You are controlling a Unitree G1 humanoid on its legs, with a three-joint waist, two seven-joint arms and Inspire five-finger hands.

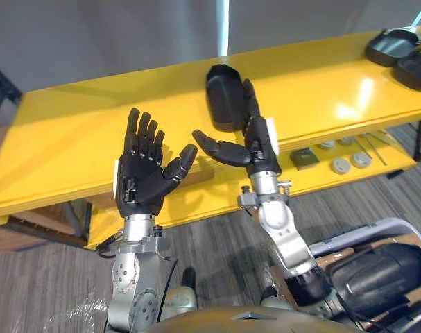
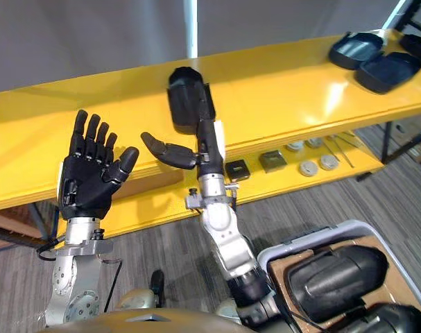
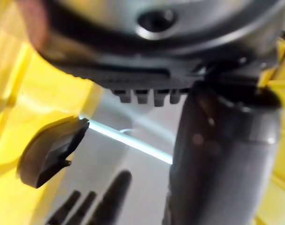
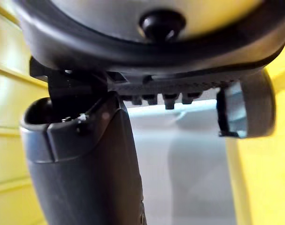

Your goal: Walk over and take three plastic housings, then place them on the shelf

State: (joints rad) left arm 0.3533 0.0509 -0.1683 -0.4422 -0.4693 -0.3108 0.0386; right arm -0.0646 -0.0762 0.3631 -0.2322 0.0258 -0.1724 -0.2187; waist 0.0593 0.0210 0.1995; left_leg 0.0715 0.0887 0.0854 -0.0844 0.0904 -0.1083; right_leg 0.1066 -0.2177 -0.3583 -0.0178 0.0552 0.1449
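Your left robot hand [image 1: 144,173] is raised in front of the yellow shelf [image 1: 78,132], palm toward the head camera, fingers straight and spread, thumb out, holding nothing. Your right robot hand [image 1: 259,142] is lifted at the shelf's front edge, fingers straight and pointing up along the right side of a black plastic housing [image 1: 224,97], with its thumb stretched out toward the left robot hand. It is open too, and you cannot tell from the head views whether the fingers touch the housing.

That housing lies on the shelf's top board, near the front edge and about midway along. Three more housings [image 2: 356,48] sit close together at the far right end of the same board, well apart from both hands.

On the lower board [image 1: 383,166], to the right of your right arm, lie a few round metal pieces [image 1: 340,165] and two square blocks [image 1: 304,158]. A white-rimmed bin [image 2: 314,239] at lower right holds further dark housings [image 2: 335,274].
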